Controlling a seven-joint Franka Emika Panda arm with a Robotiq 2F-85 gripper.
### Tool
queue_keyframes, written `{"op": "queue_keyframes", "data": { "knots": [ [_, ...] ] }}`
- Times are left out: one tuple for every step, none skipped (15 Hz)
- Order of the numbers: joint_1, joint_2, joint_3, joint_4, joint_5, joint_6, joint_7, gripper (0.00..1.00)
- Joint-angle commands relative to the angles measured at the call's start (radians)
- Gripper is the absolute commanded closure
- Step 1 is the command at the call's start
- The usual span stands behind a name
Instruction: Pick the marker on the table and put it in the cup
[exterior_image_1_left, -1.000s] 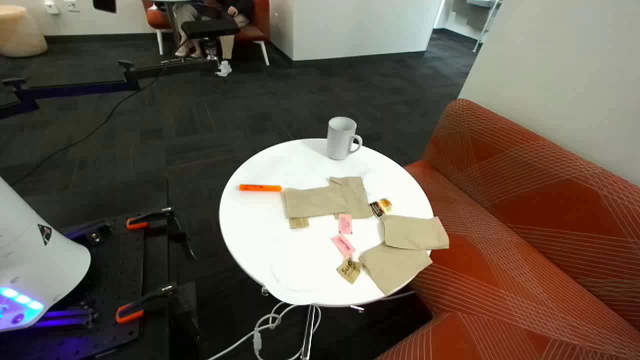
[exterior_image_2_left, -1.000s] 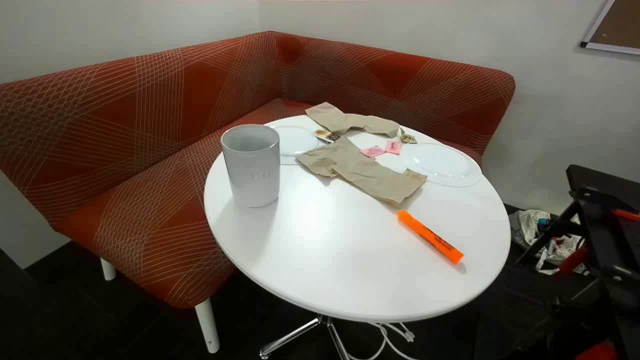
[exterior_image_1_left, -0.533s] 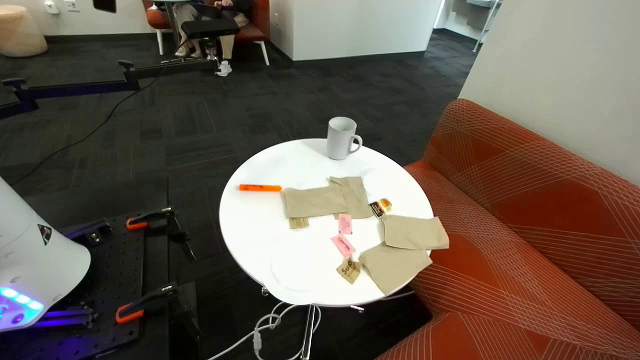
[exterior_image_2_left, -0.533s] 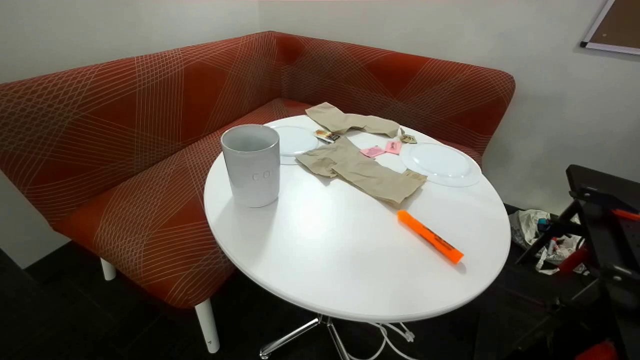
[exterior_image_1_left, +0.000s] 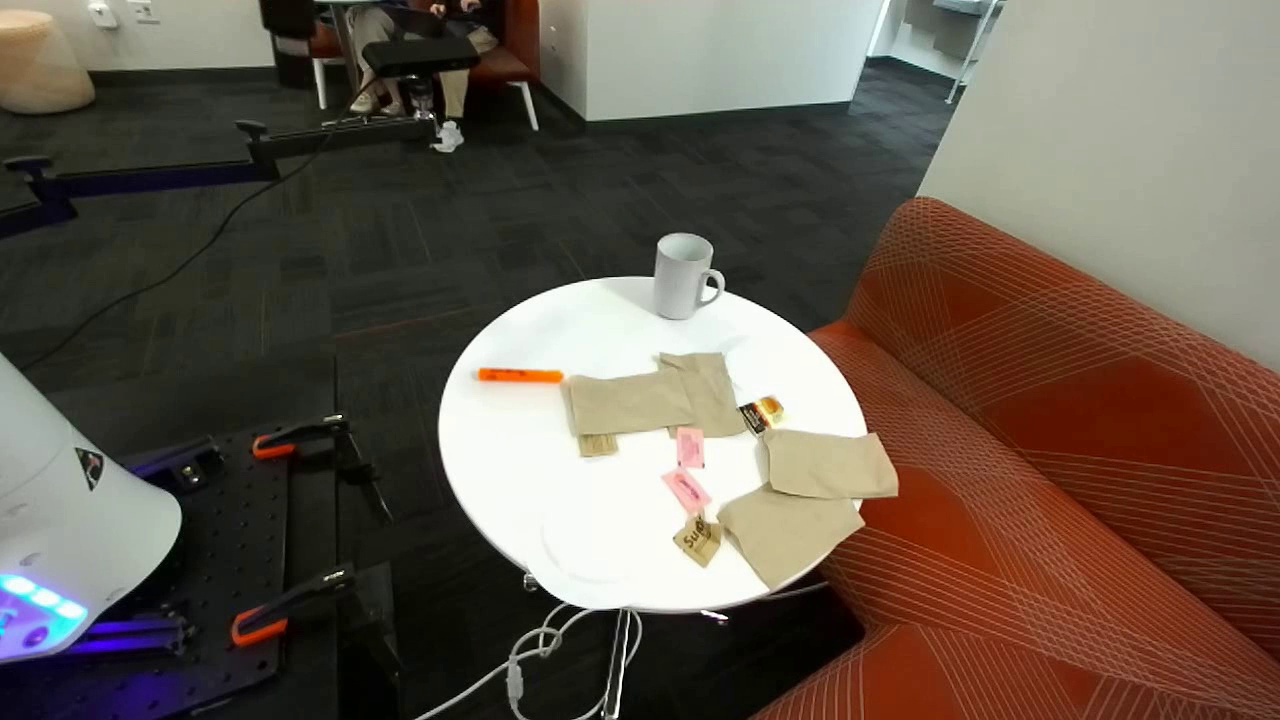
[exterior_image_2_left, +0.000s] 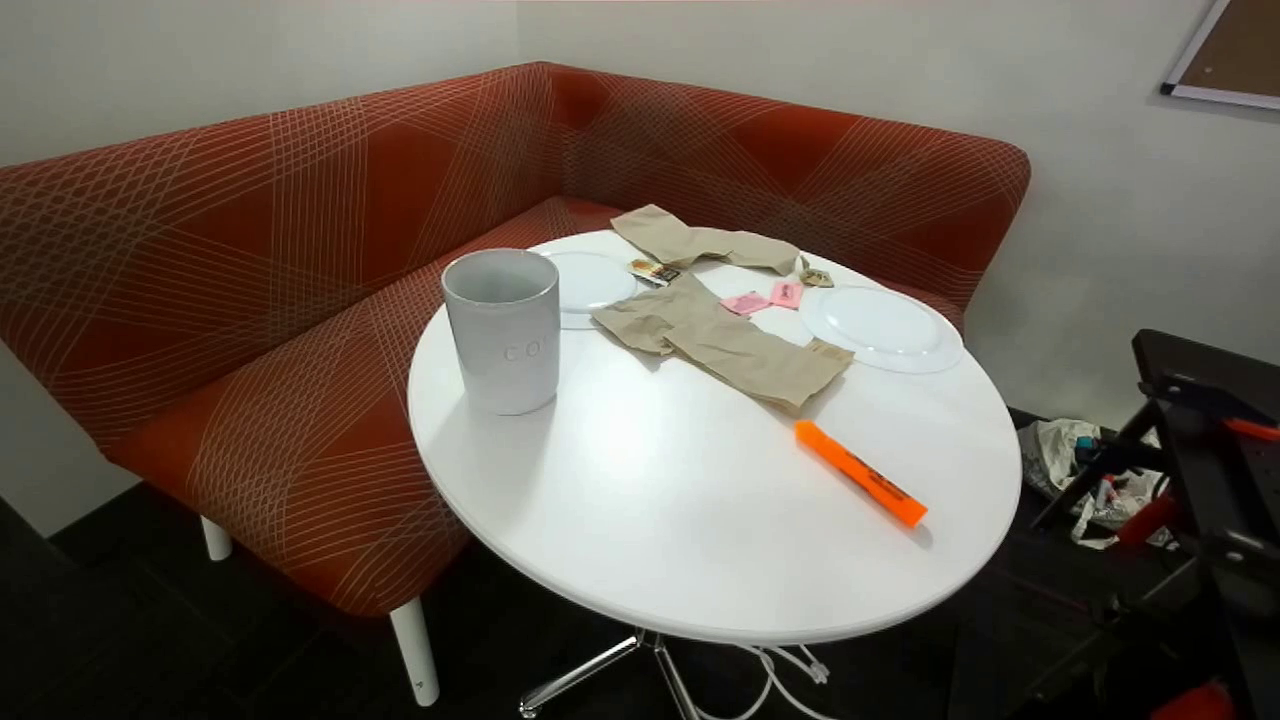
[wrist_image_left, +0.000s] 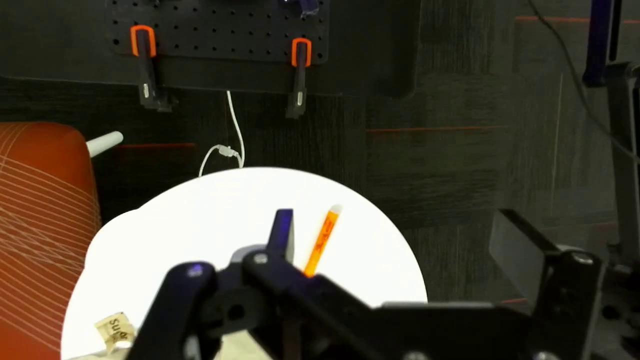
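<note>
The hand (wrist_image_left: 397, 237) has its jaws spread wide and holds nothing. In the wrist view the orange marker (wrist_image_left: 322, 242) shows in the gap between them, its lower end hidden behind part of the hand. In both exterior views I see the marker lying flat on the round white surface (exterior_image_2_left: 660, 540), an end just beside a flat brown napkin (exterior_image_1_left: 632, 404); whether they touch I can't tell. Near the rim, well apart from the marker, the pale grey cup (exterior_image_1_left: 683, 280) stands upright. Past that napkin lie two pink packets (exterior_image_1_left: 690, 447), then more napkins (exterior_image_1_left: 832, 465) overhanging the edge by the red bench (exterior_image_1_left: 1000, 480). Two clear plates (exterior_image_2_left: 885, 328) sit near the rim. Off to one side, the robot's white base (exterior_image_1_left: 85, 510) glows with blue lights (exterior_image_1_left: 44, 597).
</note>
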Motion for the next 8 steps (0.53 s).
{"op": "queue_keyframes", "data": {
  "knots": [
    [-0.027,-0.039,0.054,-0.132,0.022,0.181,0.084,0.0],
    [-0.026,-0.044,0.066,-0.17,0.027,0.242,0.109,0.0],
    [-0.026,-0.048,0.083,-0.212,0.024,0.316,0.139,0.0],
    [-0.023,-0.046,0.097,-0.242,0.018,0.372,0.165,0.0],
    [-0.016,-0.039,0.11,-0.277,0.02,0.435,0.188,0.0],
    [-0.011,-0.033,0.121,-0.31,0.02,0.494,0.204,0.0],
    [-0.004,-0.02,0.135,-0.338,0.021,0.549,0.223,0.0],
    [0.004,-0.004,0.142,-0.365,0.023,0.597,0.231,0.0]
  ]
}}
